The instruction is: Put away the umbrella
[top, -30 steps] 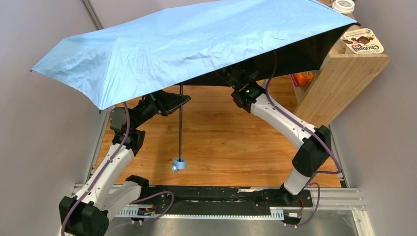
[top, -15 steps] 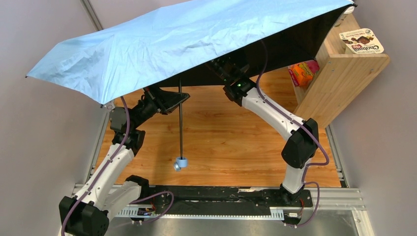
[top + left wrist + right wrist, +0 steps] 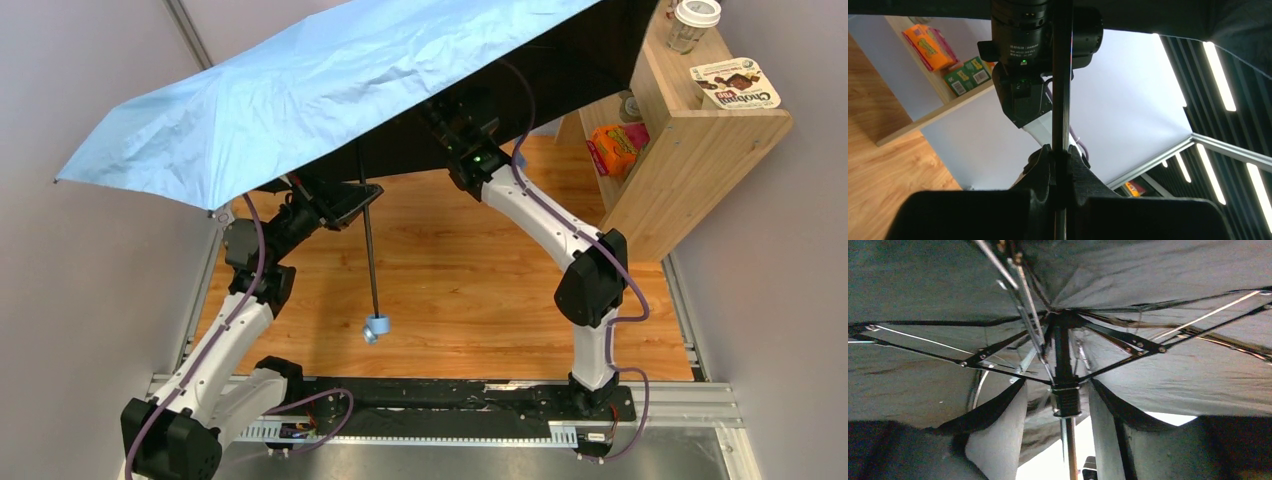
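umbrella (image 3: 300, 90): the canopy is cut off by the upper edge of the top view.
right gripper (image 3: 1058, 405): it is hidden under the canopy in the top view.
shelf (image 3: 690, 150): its upper left part is covered by the canopy.

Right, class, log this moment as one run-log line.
umbrella: open, tilted | left tool: shut on shaft | right tool: open, astride shaft by runner | handle: ungripped

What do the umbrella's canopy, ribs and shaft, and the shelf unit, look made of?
Umbrella canopy: thin fabric, likely nylon or polyester; matte sky-blue on top, dark beneath, creased. Ribs: metal, dark riveted struts and bare silvery rods. Shaft: slim dark metal tube, probably. Shelf unit: light wood or wood-look board, visible grain.
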`<state>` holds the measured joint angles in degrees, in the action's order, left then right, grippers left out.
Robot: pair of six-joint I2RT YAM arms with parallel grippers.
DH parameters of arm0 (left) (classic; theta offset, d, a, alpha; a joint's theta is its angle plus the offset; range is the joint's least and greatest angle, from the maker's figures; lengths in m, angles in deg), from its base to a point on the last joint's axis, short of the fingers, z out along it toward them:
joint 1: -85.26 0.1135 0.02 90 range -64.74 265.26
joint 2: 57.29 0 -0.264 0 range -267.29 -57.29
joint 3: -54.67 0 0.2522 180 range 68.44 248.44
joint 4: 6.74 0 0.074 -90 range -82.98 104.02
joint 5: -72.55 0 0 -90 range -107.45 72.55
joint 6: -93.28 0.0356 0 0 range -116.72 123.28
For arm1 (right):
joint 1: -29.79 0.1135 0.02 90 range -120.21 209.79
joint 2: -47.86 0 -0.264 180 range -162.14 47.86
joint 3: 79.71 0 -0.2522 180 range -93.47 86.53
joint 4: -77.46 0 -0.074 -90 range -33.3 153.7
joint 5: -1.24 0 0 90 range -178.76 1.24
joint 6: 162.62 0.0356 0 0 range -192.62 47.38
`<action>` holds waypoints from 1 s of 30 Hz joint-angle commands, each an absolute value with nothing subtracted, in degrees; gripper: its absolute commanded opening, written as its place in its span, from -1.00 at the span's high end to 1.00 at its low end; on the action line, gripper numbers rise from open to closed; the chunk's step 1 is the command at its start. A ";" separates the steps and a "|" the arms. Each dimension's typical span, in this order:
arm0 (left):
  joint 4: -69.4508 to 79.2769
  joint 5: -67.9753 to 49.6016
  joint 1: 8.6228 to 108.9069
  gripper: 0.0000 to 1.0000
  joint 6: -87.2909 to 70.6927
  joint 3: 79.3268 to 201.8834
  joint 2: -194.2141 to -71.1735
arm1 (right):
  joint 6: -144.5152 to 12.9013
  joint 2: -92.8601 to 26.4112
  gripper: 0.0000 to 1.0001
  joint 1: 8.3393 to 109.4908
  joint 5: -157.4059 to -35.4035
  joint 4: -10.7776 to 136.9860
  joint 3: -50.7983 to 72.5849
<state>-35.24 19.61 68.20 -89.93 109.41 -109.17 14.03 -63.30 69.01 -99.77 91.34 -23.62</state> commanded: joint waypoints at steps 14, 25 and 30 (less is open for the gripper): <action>-43.87 23.51 66.63 1.00 -89.88 111.24 -108.18 | 15.37 -62.98 0.24 68.63 -101.68 96.04 -22.90; -46.33 23.16 66.46 1.00 -91.55 110.80 -109.58 | 16.41 -66.13 0.09 68.81 -106.34 98.77 -25.53; -47.04 22.89 66.46 1.00 -91.90 110.80 -110.02 | 16.94 -66.40 0.11 68.81 -107.04 100.79 -25.36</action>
